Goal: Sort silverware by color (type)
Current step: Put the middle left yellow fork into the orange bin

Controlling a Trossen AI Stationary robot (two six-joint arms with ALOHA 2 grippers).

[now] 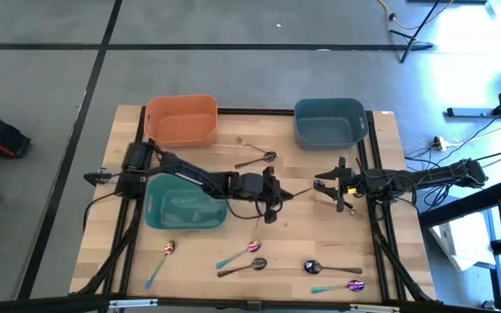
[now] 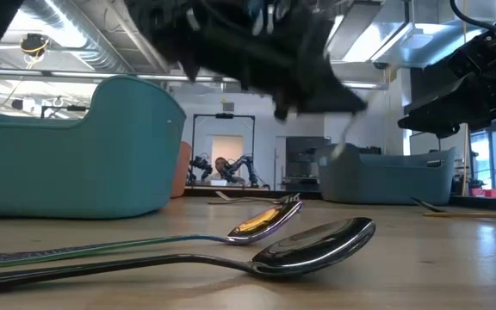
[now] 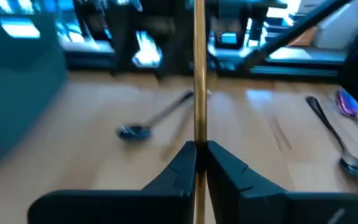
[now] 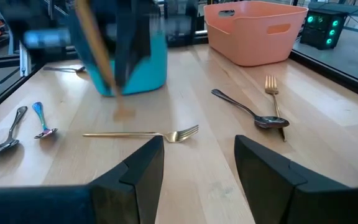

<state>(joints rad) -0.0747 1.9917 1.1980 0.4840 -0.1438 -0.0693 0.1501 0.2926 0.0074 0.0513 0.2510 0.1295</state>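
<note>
Three bins on the table: an orange one (image 1: 181, 120) and a grey-blue one (image 1: 330, 121) at the far edge, a teal one (image 1: 185, 207) nearer, under the left arm.

The left gripper (image 1: 272, 196) hangs mid-table, its fingers (image 3: 185, 165) pinched tight on a gold piece (image 3: 199, 74) that sticks out from them toward the right gripper; its head is out of the wrist picture, so whether it's fork or spoon I can't say. The right gripper (image 1: 333, 187) faces it from just beside, jaws wide apart, nothing between them.

From above I count on the table a gold fork (image 1: 243, 143) touching a black spoon (image 1: 257, 159) between the far bins. Along the near edge lie two more black spoons (image 1: 242, 267) (image 1: 330, 268) and three purple-and-teal spoons (image 1: 158, 263) (image 1: 238, 253) (image 1: 338, 286).

The right wrist camera adds what the overhead barely shows: another gold fork (image 4: 143, 134) flat on the wood just ahead of the open fingers (image 4: 143, 165), and that the far gold fork (image 4: 273, 99) crosses the black spoon (image 4: 248, 112).

The table-level camera gives two spoon bowls up close, one black (image 2: 317, 245), one behind it with a gold gleam (image 2: 263, 221), probably reflected light on a purple one.
</note>
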